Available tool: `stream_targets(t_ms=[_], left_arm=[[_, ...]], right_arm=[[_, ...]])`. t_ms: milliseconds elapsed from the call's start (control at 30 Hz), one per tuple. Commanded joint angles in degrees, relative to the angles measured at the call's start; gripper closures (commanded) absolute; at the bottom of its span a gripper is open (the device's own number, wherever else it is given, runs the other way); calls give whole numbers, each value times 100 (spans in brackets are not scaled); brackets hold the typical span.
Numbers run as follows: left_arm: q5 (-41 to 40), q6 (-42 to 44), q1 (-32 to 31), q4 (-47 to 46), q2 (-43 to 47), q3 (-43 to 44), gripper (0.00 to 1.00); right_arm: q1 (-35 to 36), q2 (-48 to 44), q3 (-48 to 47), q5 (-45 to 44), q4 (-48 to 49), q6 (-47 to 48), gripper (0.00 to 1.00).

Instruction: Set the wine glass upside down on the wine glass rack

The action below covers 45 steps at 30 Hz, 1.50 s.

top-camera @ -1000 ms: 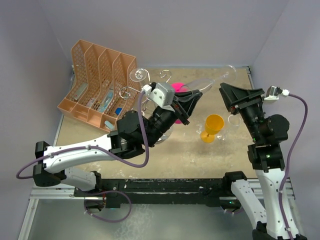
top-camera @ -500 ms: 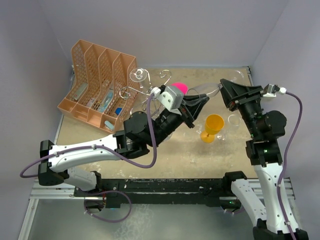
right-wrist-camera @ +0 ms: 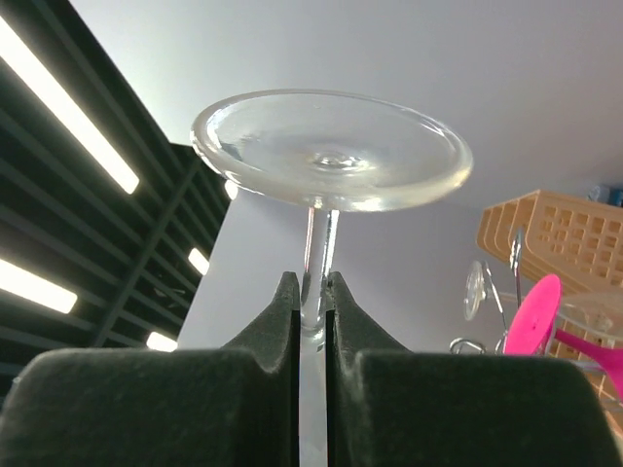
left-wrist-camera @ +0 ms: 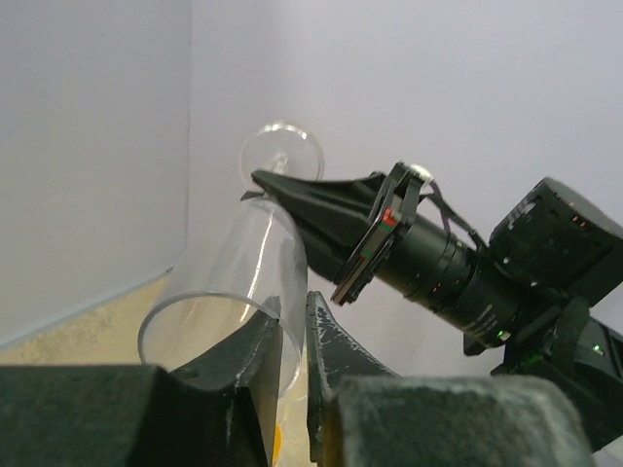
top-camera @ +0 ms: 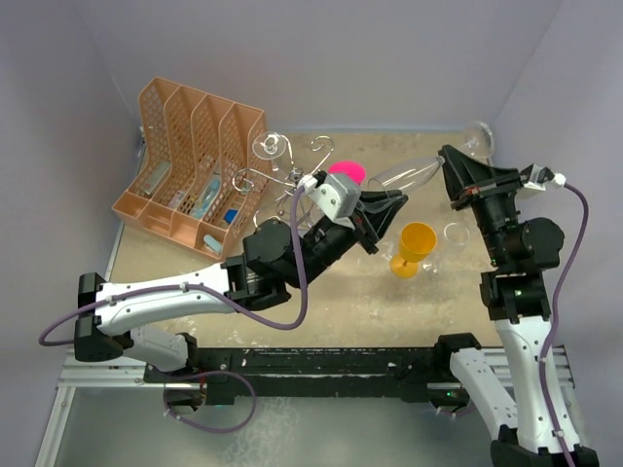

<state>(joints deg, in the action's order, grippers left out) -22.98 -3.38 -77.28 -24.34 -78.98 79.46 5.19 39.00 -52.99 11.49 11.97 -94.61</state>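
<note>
left end effector (top-camera: pixel 389 200) is opening on the wine glass (top-camera: pixel 404 175), letting go of the rim of the clear bowl. in the left wrist view the bowl wall sits between the two fingers (left-wrist-camera: pixel 248 375) at bottom centre, open mouth toward the camera. right end effector (top-camera: pixel 449 170) is shut on the same glass, clamped on the thin stem. in the right wrist view its fingers (right-wrist-camera: pixel 277 326) close on the stem just under the round foot (right-wrist-camera: pixel 331 151).

glass is off the surface (top-camera: pixel 370 292), held in the air between the two arms, upper right of the top view. it lies tilted near horizontal, with the mouth toward frame centre and the foot toward the upper right corner by the back wall.

wine glass rack (top-camera: pixel 289 175) is in the upper middle of the top view, left of the held glass and apart from it. chrome scroll arms show above the left arm, and the base is hidden behind that arm. pink glass (top-camera: pixel 346 170) is just right of the rack arms; cannot tell if it hangs on the rack. it also shows at the lower right of the right wrist view.

yellow glass (top-camera: pixel 414 248) stands upright on the surface, right of centre, below the held glass. orange file organizer (top-camera: pixel 195 161) is at upper left, beside the rack.
</note>
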Motion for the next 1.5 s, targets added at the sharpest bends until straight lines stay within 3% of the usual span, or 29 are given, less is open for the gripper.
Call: stream_targets(t_ms=[0,200,367,500,667,900,1300,1467], left_arm=[[120,-40,-7,-263,270,-147,85],[-99,-299,-7,116,574,-387,64],[-182,-629,-7,887,1002,-443,54],[-297,-1015,-7,1437,1300,-408,50],[-628,-1673,-7,2033,1388,-5,49],[-795,-2841,-2,2507,1214,642,47],[-302,-4061,2,2396,834,1070,44],[-333,-4301,75,2302,562,1140,43]], right_arm=[[52,-232,61,337,570,473,100],[52,-392,26,-85,841,1129,100],[52,-438,-515,-663,491,2985,100],[52,-556,-704,-597,470,4470,100],[52,-552,-739,133,300,6332,100],[52,-526,-630,829,-186,8107,100],[59,-224,-473,2153,181,9959,100],[61,-517,-73,2790,742,10183,100]])
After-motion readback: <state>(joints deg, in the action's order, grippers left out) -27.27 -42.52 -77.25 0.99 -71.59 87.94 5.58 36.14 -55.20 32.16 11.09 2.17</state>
